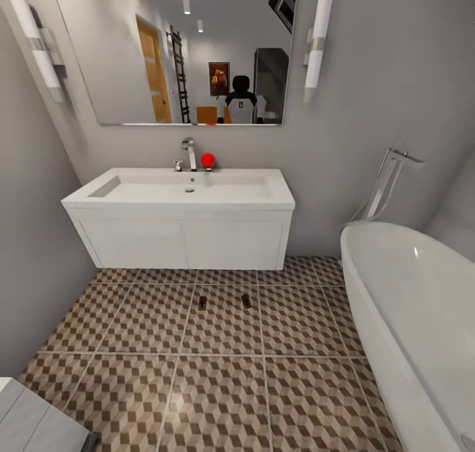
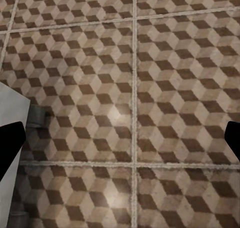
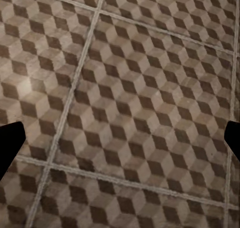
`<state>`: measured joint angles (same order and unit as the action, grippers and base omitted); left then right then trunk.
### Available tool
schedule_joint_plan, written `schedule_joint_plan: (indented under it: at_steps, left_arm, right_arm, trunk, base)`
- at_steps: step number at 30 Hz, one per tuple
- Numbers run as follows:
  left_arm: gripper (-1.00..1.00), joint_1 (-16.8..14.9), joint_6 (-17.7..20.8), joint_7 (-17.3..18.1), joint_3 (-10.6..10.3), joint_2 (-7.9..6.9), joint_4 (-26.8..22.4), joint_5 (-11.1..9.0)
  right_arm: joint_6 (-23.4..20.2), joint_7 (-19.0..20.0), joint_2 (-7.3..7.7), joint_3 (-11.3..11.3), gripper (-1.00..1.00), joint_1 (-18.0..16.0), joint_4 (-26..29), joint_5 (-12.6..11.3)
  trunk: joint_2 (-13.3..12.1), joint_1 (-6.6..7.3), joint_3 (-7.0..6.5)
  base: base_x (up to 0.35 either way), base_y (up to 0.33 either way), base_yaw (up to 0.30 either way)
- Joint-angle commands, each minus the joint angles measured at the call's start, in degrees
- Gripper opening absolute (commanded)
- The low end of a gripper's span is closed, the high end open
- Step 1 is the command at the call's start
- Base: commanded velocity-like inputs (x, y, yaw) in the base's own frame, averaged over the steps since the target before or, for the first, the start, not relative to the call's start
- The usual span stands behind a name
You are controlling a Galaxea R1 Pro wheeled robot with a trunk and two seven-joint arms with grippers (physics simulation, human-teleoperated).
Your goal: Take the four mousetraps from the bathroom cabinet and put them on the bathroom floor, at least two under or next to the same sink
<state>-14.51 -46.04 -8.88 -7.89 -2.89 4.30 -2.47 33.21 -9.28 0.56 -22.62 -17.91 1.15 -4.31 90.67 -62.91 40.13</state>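
Observation:
Two mousetraps lie on the bathroom floor (image 1: 218,373) just in front of the sink (image 1: 185,227): one mousetrap (image 1: 202,302) to the left and a second mousetrap (image 1: 246,300) to its right, both small tan boards with dark bars. In the left wrist view my left gripper (image 2: 120,143) hangs open over bare cube-pattern tiles (image 2: 150,88), its dark fingertips (image 2: 10,143) at the frame's sides with nothing between them. My right gripper (image 3: 120,140) is open too, above bare tiles (image 3: 140,103). The cabinet is in view.
A white oval bathtub (image 1: 409,307) with a chrome tap (image 1: 389,181) fills the right side. A grey wall (image 1: 33,254) closes the left. A mirror (image 1: 191,49) hangs over the sink, where a faucet (image 1: 190,154) and a red ball (image 1: 208,160) stand. A pale cabinet shows at bottom left.

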Motion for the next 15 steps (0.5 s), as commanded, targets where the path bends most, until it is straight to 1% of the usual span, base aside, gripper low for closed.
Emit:
schedule_joint_plan:
  at_steps: [1,6,15]
  left_arm:
    - [1.0,-0.08,-0.28,-0.24,-0.47,0.1,0.19,-0.25]
    - [1.0,-0.08,-0.21,-0.26,-0.46,0.13,0.19,-0.25]
    - [1.0,-0.08,-0.24,-0.26,-0.46,0.15,0.18,-0.25]
  right_arm:
    - [-1.87,-0.08,-0.26,-0.5,1.0,-0.02,0.04,-0.42]
    - [-3.07,-0.06,-1.05,-0.51,1.0,-0.02,0.13,-0.37]
    - [-3.07,-0.01,-1.25,-0.54,1.0,-0.02,0.23,-0.44]
  trunk:
    - [0.02,0.0,0.05]
    - [0.02,0.0,0.04]
    - [0.02,0.0,0.04]
  base:
    - [0.0,0.0,0.0]
    - [0.0,0.0,0.0]
    - [0.0,0.0,0.0]
